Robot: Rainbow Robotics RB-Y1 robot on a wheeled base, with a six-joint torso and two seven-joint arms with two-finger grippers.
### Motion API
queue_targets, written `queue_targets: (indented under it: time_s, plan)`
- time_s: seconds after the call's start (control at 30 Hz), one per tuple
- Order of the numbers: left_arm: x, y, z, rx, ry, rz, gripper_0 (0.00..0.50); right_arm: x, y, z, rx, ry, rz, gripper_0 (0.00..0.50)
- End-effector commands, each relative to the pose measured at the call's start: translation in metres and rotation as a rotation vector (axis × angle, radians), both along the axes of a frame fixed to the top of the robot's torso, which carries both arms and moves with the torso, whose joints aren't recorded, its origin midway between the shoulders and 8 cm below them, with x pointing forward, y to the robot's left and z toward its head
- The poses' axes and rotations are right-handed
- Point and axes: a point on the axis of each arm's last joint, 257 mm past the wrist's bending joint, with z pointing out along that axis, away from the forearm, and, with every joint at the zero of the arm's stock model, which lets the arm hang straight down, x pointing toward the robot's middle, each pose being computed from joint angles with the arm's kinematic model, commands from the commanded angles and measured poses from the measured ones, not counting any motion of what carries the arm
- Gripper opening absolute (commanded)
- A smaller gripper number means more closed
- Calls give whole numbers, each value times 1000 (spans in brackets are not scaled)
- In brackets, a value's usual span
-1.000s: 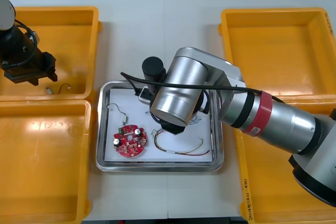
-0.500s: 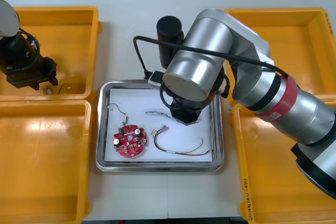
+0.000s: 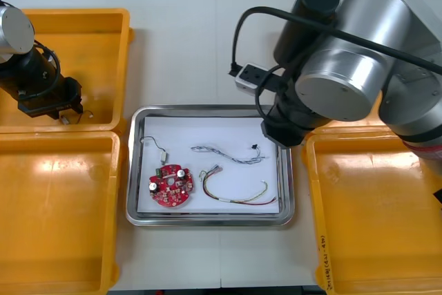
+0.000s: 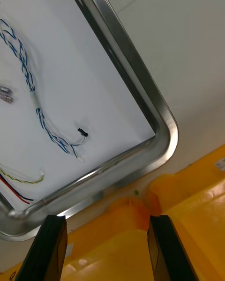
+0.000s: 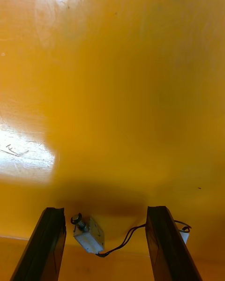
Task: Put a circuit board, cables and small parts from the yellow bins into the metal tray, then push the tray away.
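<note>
Metal tray (image 3: 132, 170), table centre: holds round red circuit board (image 3: 171, 186), twisted blue-and-white cable (image 3: 224, 153) and red-and-yellow cable (image 3: 235, 195). Right gripper (image 4: 105, 225) at the tray's right rim, fingers spread, empty. Left gripper (image 5: 105, 215) low in the far left yellow bin (image 3: 103, 32), fingers spread either side of a small metal part (image 5: 89, 232) (black lead attached).

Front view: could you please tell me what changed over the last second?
The right pincer withdrew to the far right corner of the metal tray, uncovering the twisted blue and white cable. The left pincer edged toward a small metal part. The red circuit board stayed put.
</note>
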Motion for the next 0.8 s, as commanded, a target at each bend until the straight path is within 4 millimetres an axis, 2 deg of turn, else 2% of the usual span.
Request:
queue_targets:
  time_s: [0.03, 0.1, 0.27, 0.53, 0.63, 0.67, 0.7, 0.73, 0.77, 0.8]
  plan:
    - [2, -2, -2, 9, -18, -71, 500, -4, -37, 7, 82, -3, -158, 500]
    - [1, -2, -3, 8, -15, -67, 500, -6, -53, 6, 100, 0, -210, 500]
    - [-3, 1, -9, 8, -5, -59, 500, -5, -73, 9, 165, 16, -334, 500]
    - [-5, 4, -13, 14, 3, -44, 500, -13, -111, 6, 196, 13, -432, 500]
    - [-6, 5, -13, 13, 5, -37, 432, -15, -123, 6, 210, 14, -466, 500]
    - [-7, 5, -15, 12, 6, -36, 350, -17, -130, 5, 214, 16, -485, 500]
    - [-7, 5, -15, 13, 6, -36, 307, -17, -133, 4, 214, 16, -494, 500]
    - [-7, 5, -16, 13, 8, -35, 183, -18, -140, 3, 214, 20, -513, 500]
    - [-7, 5, -16, 15, 8, -34, 93, -19, -146, 2, 216, 19, -530, 500]
    - [-7, 5, -16, 14, 8, -33, 67, -20, -150, 1, 219, 22, -543, 500]
